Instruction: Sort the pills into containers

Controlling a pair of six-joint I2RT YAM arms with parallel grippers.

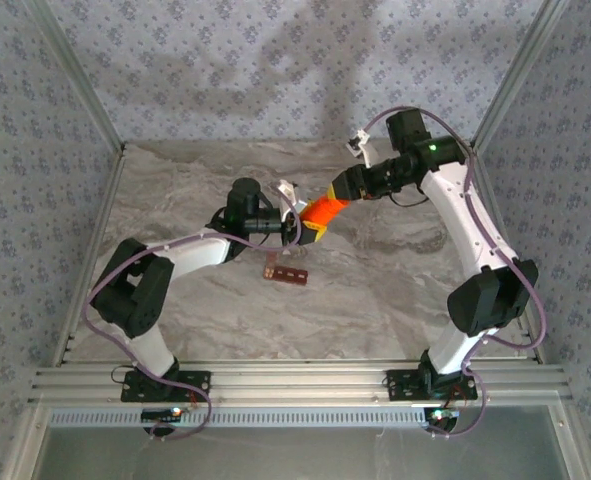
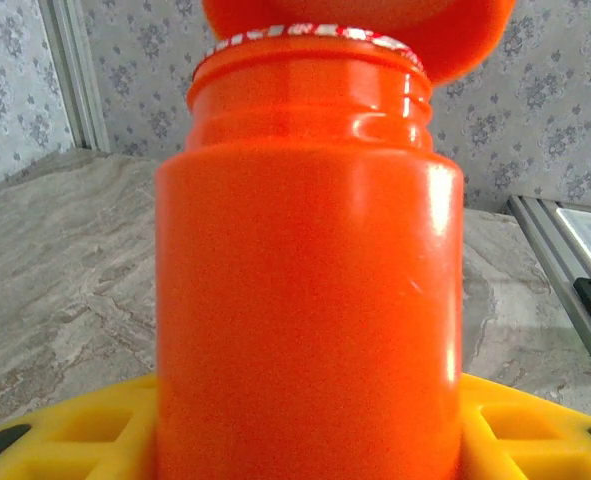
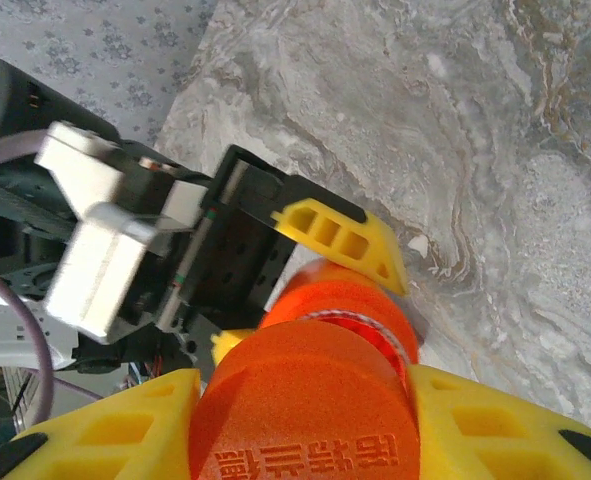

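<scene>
My left gripper (image 1: 310,228) is shut on the body of the orange bottle (image 1: 321,213), held above the table. The bottle (image 2: 310,300) stands between the yellow fingers (image 2: 75,432). My right gripper (image 1: 342,194) is shut on the orange cap (image 3: 305,410), and its yellow fingers (image 3: 495,425) press the cap's sides. The cap (image 2: 360,25) sits just off the bottle's neck, leaving the threads and a red-and-white striped rim (image 2: 305,33) bare. The dark red-brown containers strip (image 1: 286,273) lies flat on the table below both grippers. The bottle's contents are hidden.
The marble-patterned table (image 1: 395,290) is fenced by metal rails (image 1: 295,380) in front and patterned walls at the back and sides. Both arms reach inward and meet over the table's middle.
</scene>
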